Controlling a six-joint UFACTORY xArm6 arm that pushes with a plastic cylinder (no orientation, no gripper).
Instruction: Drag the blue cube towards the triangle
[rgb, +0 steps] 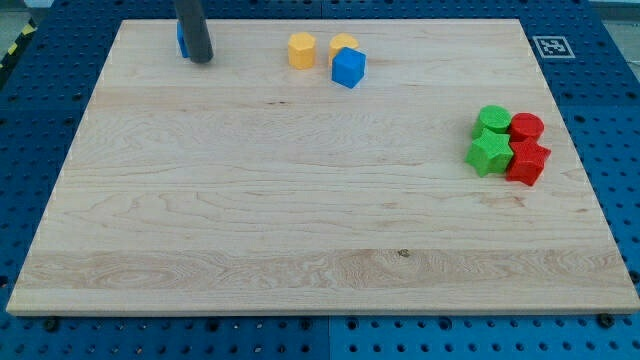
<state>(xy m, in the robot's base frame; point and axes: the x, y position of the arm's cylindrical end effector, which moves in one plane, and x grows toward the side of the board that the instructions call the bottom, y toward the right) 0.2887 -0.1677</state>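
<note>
Far upper left of the wooden board: my tip rests on the surface, the dark rod rising out of frame; a bare rod, nothing clasped. A blue block sits touching the rod's left side, mostly hidden behind it, shape cannot be told. Rightward along the top edge: yellow hexagonal block; second yellow block, partly hidden behind the blue cube, which touches it, well apart from my tip. Far right, a tight cluster: green cylinder, green star-like block, red cylinder, red star-like block. White marker tag at top right corner.
</note>
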